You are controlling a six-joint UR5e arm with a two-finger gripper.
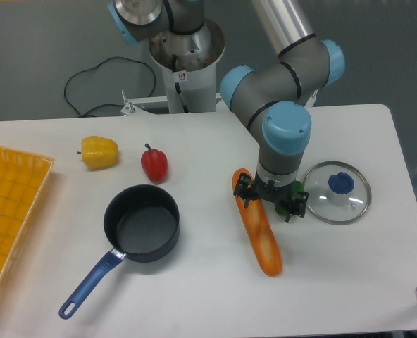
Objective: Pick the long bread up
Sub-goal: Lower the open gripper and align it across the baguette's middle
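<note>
Gripper [271, 202] hangs low over the upper part of the long bread [260, 236], its dark fingers spread wide, one by the loaf's upper left edge and the other out to the right, holding nothing. One baguette lies on the white table [194, 296], running from near the centre down toward the front right. It is slim, orange-golden with pale slash marks and rounded ends (its top end partly hidden by the tool). Three peppers: one yellow pepper [99, 152], one red pepper [153, 163], one green pepper [286, 204] mostly behind the gripper. One dark saucepan [141, 225] with a blue handle, one glass lid [337, 192], one yellow tray [8, 211] at the left edge.
</note>
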